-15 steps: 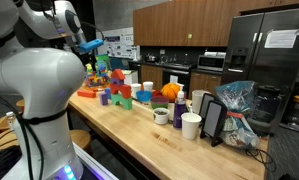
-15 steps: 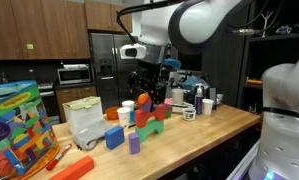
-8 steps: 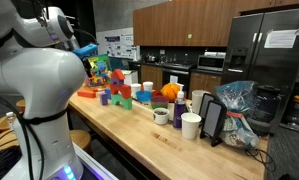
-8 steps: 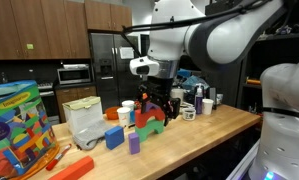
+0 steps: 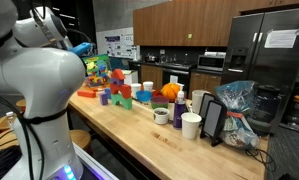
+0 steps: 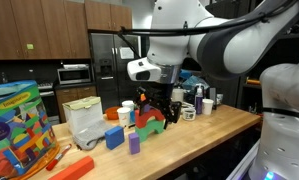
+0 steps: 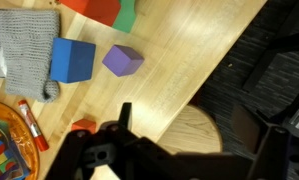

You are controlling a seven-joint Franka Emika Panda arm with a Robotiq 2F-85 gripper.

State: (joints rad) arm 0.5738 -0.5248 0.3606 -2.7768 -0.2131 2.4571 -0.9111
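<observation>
Lower than a second ago, the hand (image 6: 155, 104) now hangs with its fingers spread wide and nothing between them. In the wrist view the hand (image 7: 124, 150) looks straight down at the table (image 7: 179, 70) edge, with a purple block (image 7: 122, 60) and a blue block (image 7: 73, 60) lying just ahead of it, near each other but apart. A grey knitted cloth (image 7: 24, 50) lies beside the blue block and seems to touch it, and a red marker (image 7: 29, 122) rests on the rim of an orange tray at the side. In an exterior view the same purple block (image 6: 134, 143) stands upright near the front edge, the blue block (image 6: 114, 137) beside it, and red and green blocks (image 6: 151, 125) are stacked off to one side of the hand.

The risks I judge from this: the stack stands to the side of the fingers, but a descent off line could knock it over and send pieces off the table. The purple block is near the edge, so a nudge from one finger could push it over onto the round stool (image 7: 204, 125) or the floor. The cloth could snag a fingertip if the hand goes for the blue block.
</observation>
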